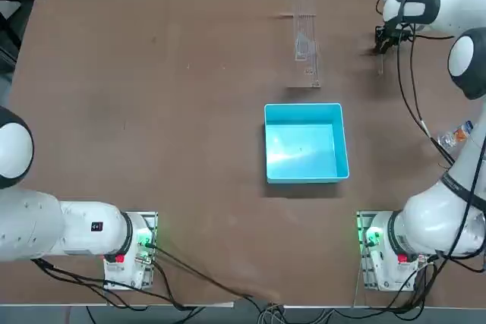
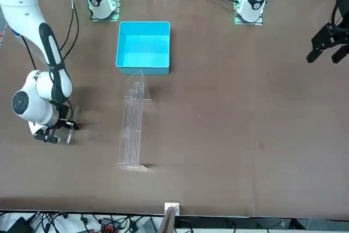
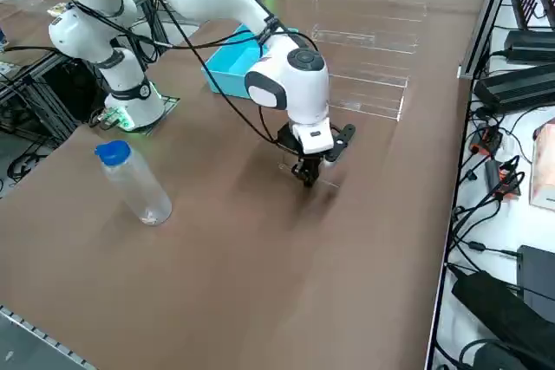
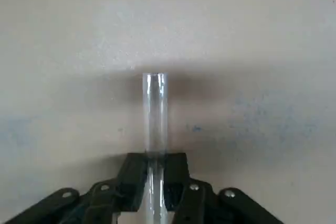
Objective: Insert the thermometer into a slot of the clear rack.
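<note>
With the right gripper pinching the thermometer at the blue box's one o'clock from overhead, the robot should lift gently, clear the rack at the gripper's nine o'clock, then align before lowering.

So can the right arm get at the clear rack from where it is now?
Probably yes: nothing seems to stand between its tool, gripping the thermometer, and the clear rack.

Top, front and right side views over one shared table; wrist view close above it.
</note>
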Controlling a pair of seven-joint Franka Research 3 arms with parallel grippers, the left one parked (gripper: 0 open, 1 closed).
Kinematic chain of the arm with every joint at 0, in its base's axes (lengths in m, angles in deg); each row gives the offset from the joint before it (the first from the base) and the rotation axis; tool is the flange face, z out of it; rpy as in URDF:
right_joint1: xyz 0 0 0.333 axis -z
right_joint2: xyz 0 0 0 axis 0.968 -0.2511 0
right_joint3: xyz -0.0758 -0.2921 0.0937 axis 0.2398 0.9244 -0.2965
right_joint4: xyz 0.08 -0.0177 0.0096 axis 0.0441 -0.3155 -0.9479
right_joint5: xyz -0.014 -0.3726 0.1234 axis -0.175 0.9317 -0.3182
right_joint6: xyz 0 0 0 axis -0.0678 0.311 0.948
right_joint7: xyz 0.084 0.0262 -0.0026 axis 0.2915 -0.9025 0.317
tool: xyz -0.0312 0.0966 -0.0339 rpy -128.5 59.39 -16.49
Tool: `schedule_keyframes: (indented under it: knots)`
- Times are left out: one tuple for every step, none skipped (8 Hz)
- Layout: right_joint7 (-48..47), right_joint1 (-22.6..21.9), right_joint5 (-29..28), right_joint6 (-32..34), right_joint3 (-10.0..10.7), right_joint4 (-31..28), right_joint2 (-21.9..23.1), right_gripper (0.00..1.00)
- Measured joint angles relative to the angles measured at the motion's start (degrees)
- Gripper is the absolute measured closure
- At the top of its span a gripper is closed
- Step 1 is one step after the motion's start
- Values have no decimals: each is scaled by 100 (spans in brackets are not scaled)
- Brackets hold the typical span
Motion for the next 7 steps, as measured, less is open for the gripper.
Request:
schedule_keyframes:
  knots:
    - [0,0,0,0,-7,3,0,78]
    - [0,-1,0,1,-45,17,2,78]
    - [0,-3,0,23,-106,54,31,78]
    - [0,-9,0,119,-157,82,147,78]
    - [19,-14,1,311,-198,111,342,78]
    - [47,-10,1,554,-286,129,603,78]
    - [49,-12,1,781,-457,140,879,78]
